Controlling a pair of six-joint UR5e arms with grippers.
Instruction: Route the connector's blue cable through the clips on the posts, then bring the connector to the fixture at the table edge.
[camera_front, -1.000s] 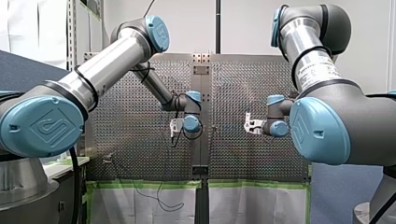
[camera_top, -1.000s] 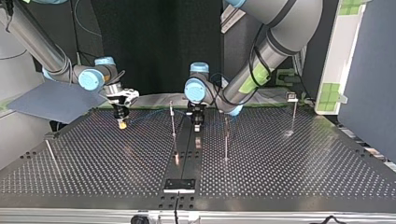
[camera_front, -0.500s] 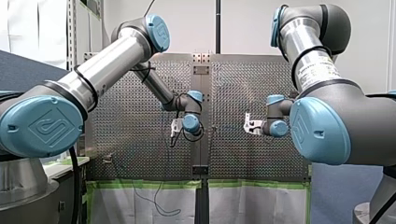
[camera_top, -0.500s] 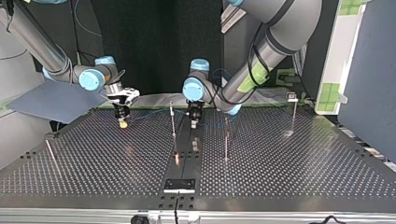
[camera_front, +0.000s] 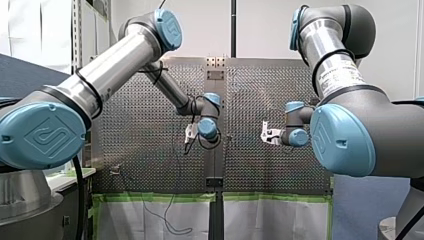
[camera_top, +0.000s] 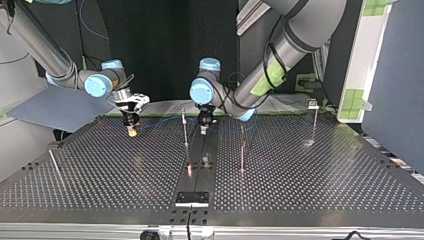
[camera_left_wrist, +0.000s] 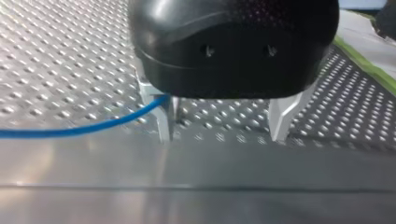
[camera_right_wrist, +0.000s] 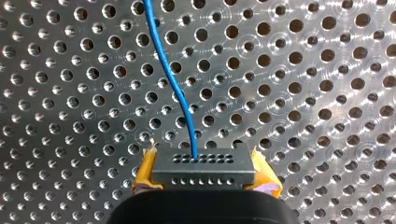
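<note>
Connector is clamped between the yellow pads of my right gripper; it is a dark block with rows of small holes, held over the perforated table. The blue cable leaves the middle of the block and runs ahead of the gripper in a loose wave across the holes. In the top view this gripper hangs at the table's far left, tip pointing down, close over the surface (whether it touches I cannot tell).

My left gripper has its metal fingers standing apart. In the left wrist view the cable comes in from the side, reaches one finger and passes out of sight behind it; whether it lies between the fingers cannot be told. Just ahead of the fingers runs a smooth strip of the table. In the top view the left gripper points down over that strip near the far edge, just beside a post and between it and a second post. A third post, with a clip on top, stands well apart at the view's right. The fixture, a dark plate, lies on the strip at the near edge, well apart from the connector.
</note>
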